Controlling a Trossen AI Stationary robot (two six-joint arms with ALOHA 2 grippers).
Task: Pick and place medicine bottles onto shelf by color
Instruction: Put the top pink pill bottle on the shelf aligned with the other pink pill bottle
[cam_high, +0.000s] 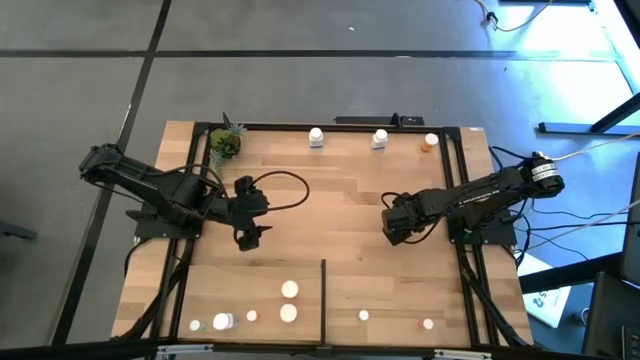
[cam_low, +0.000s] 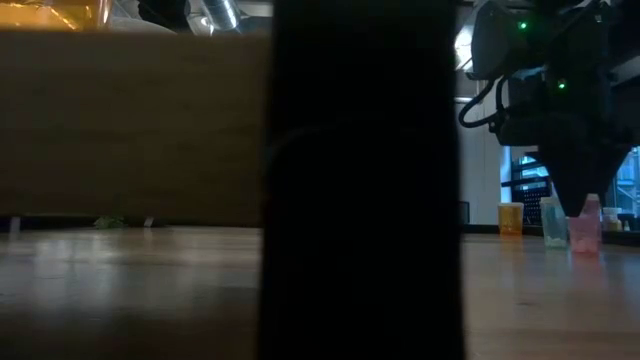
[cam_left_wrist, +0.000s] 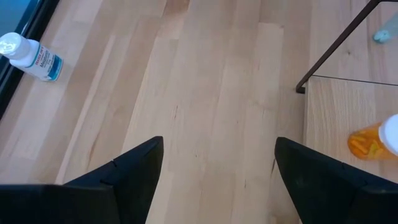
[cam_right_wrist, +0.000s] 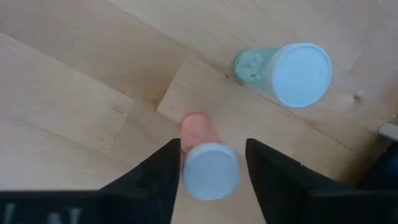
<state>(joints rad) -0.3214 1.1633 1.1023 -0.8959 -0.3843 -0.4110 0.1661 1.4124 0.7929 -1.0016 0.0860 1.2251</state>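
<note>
1. High view: the right gripper (cam_high: 392, 224) hangs over the mid-right planks of the table (cam_high: 330, 215), and whatever sits under it is hidden by the arm. The left gripper (cam_high: 250, 236) waits well apart over the left half. Loose medicine bottles stand along the far edge, two white ones (cam_high: 316, 136) and an orange one (cam_high: 430, 142); more lie on either side of the black divider strip (cam_high: 323, 298). A potted plant (cam_high: 226, 143) sits at the far left corner.

2. Low view: a dark post blocks the middle. A pink bottle (cam_low: 585, 224) stands upright on the wood right under the descended dark fingers, with a pale green bottle (cam_low: 554, 222) just beside it.

3. Left wrist view: the left fingers (cam_left_wrist: 134, 168) stand wide apart with only bare planks between them. A white bottle with a blue label (cam_left_wrist: 31, 57) stands upright well off to one side.

4. Right wrist view: the pink bottle's white cap (cam_right_wrist: 210, 170) sits squarely between the right fingers (cam_right_wrist: 163, 171), its long axis upright, pointing at the camera. The jaws are apart but narrow, close to the cap on both sides; whether they touch it yet I cannot tell. The pale green bottle lies ahead of the jaws and clear of them. In my judgement the right arm needs only to squeeze and lift.
</note>
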